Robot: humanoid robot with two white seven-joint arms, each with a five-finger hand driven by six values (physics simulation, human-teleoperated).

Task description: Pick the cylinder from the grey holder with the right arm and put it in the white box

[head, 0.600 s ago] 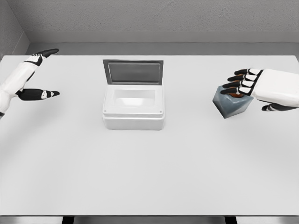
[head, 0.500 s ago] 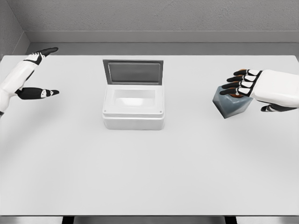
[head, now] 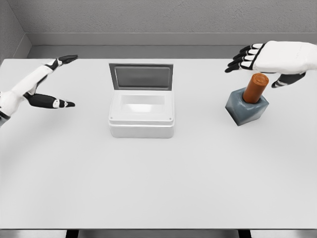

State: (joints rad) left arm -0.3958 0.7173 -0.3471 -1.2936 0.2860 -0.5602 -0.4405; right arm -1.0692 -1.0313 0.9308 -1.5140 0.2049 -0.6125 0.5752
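An orange-brown cylinder [head: 255, 88] stands tilted in the grey holder [head: 247, 109] at the table's right. My right hand [head: 257, 62] hovers just above the cylinder's top, fingers stretched out to the left, thumb down at the right, holding nothing. The white box [head: 141, 115] sits in the middle with its grey lid [head: 141, 76] raised at the back; its inside looks bare. My left hand [head: 58, 82] floats open over the table's left side, far from the box.
The white table [head: 158, 183] spreads wide in front of the box and holder. A grey wall runs along the back edge, with a corner at the far left.
My right hand has risen off the holder and now hangs above the cylinder, which stands uncovered. The left hand has drifted slightly right.
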